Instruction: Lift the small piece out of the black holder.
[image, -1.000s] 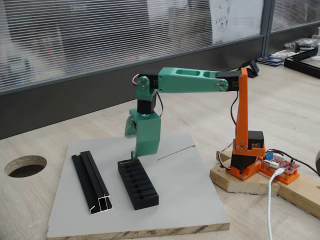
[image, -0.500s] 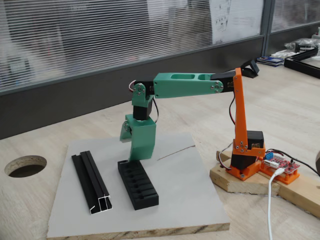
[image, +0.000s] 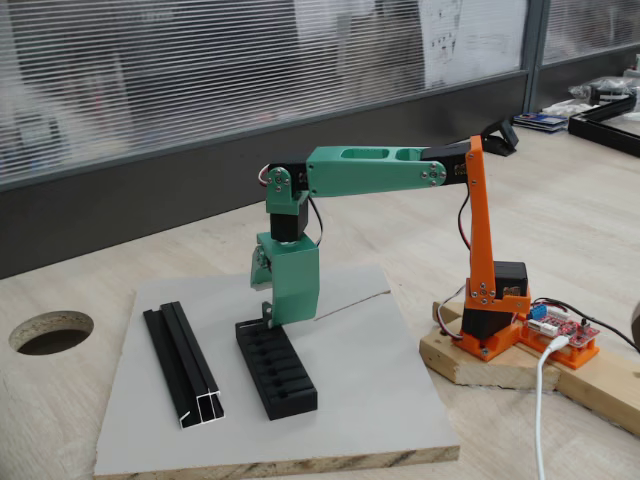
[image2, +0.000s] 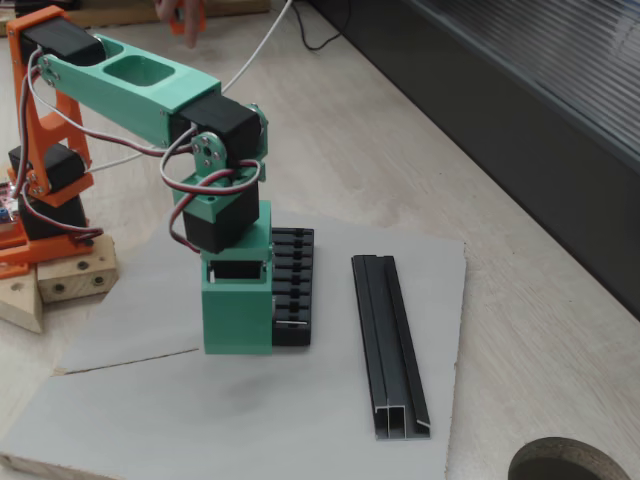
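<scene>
The black holder (image: 277, 368) (image2: 293, 280) lies on a grey board, its row of slots facing up. My green gripper (image: 271, 320) (image2: 262, 338) points straight down, and its tips reach the end slot of the holder farthest from the front in a fixed view. A thin pale sliver, which may be the small piece (image2: 290, 323), shows in that end slot right beside the gripper. The gripper's fingertips are open.
A long black channel profile (image: 184, 366) (image2: 390, 345) lies parallel to the holder on the grey board (image: 370, 400) (image2: 150, 420). The orange arm base (image: 487, 320) sits on a wooden block beside a red circuit board (image: 563, 330). The table has a round hole (image: 50, 331).
The gripper came down slightly onto the holder's far end. The holder and the channel profile have not moved.
</scene>
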